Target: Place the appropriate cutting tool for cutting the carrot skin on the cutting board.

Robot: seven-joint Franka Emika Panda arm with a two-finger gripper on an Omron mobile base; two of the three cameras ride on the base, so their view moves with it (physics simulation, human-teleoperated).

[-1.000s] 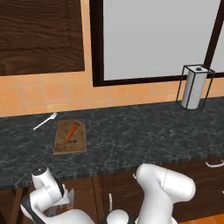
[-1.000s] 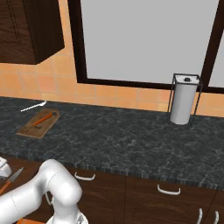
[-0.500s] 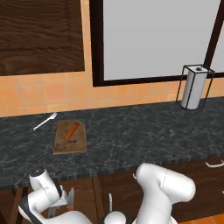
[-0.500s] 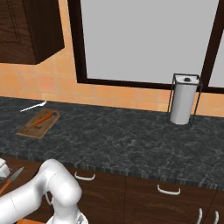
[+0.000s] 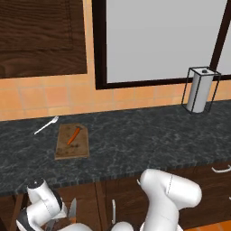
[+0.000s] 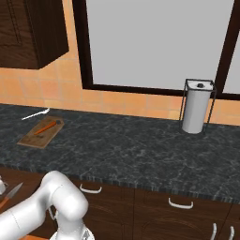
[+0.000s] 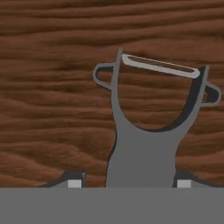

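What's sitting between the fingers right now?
In the hand view, the grey peeler handle lies between the two fingers, forked head pointing away, on a dark wooden surface.

I see the arm [image 5: 169,198] folded low, wrist swung down to robot's left. Gripper [image 7: 129,183] aimed at a flat surface; fingertips [image 7: 74,181] stand either side of the peeler [image 7: 148,127] handle, jaws partly apart, contact unclear.

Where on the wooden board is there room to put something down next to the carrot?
The light-brown wooden cutting board is bare on its near half; the small orange carrot lies on the far half. The dark speckled counter is free between the board and the wire paper-towel holder. It's tighter beside the white fork.
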